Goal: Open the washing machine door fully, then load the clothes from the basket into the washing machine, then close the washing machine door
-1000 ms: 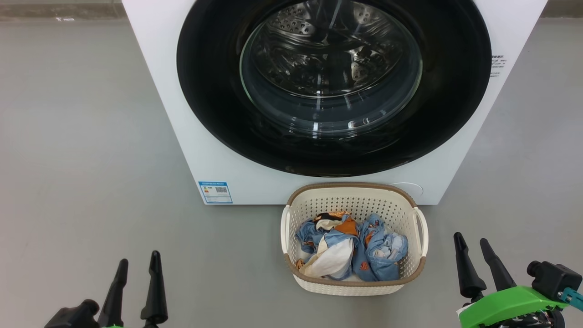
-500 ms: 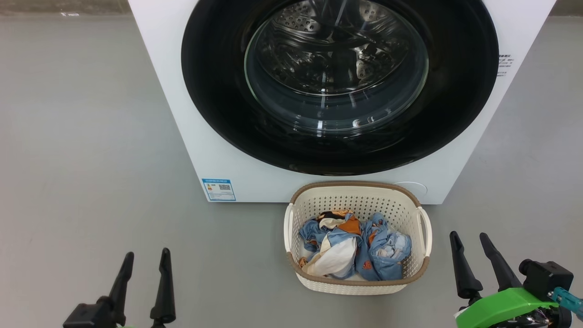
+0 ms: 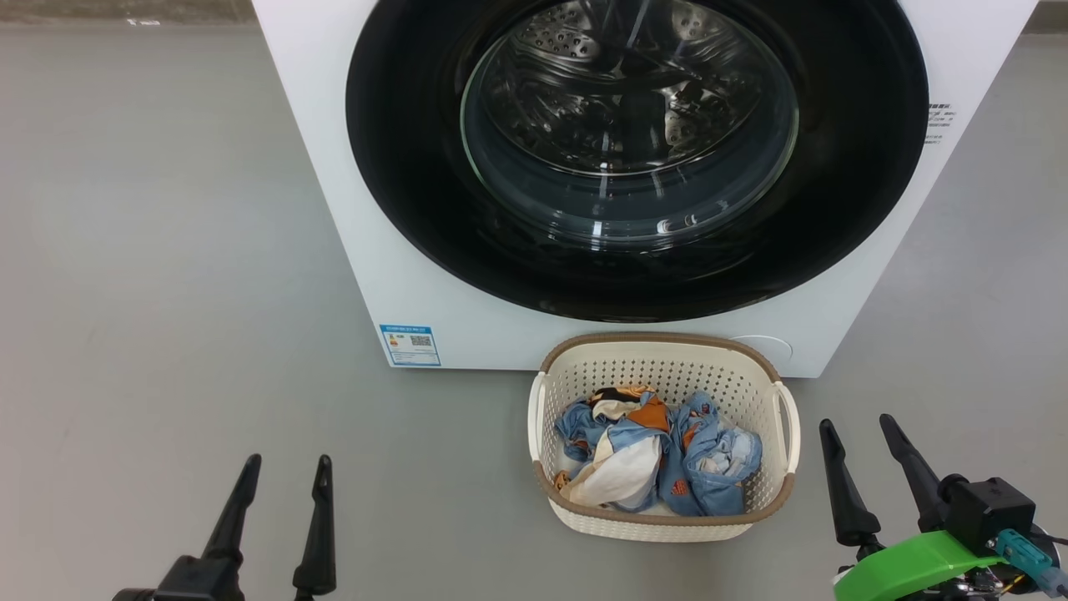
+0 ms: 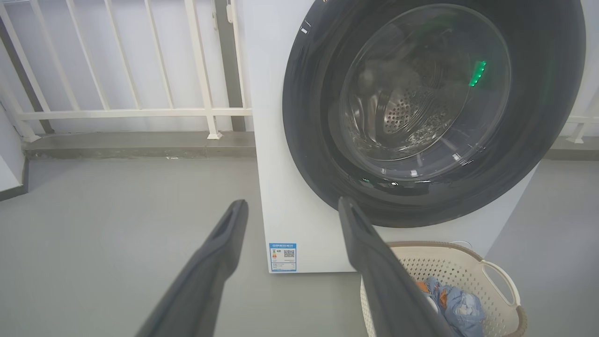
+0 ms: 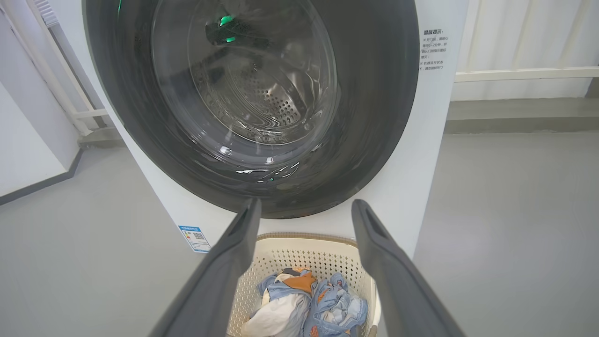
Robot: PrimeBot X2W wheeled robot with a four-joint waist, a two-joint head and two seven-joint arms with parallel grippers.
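The white washing machine [image 3: 342, 167] stands ahead, its round black-rimmed door [image 3: 400, 167] shut flush against the front; the steel drum shows through the glass. On the floor in front sits the cream basket [image 3: 667, 367] holding crumpled light blue clothes [image 3: 659, 463] with orange and white prints. My left gripper [image 3: 288, 462] hangs open at the lower left, well left of the basket, holding nothing. My right gripper [image 3: 855, 421] is open just right of the basket, empty. The left wrist view has the door [image 4: 309, 107] and basket [image 4: 468, 262]; the right wrist view looks over the clothes [image 5: 309, 302].
Grey floor [image 3: 167, 292] spreads on both sides of the machine. A white railing [image 4: 140, 70] and a low kerb run behind the machine on the left. A blue label sticker [image 3: 410, 345] marks the machine's lower left front.
The whole head view has shifted, so the camera moved; machine and basket sit slightly further right in it. Both grippers stay open; the left one reaches a little higher and further right.
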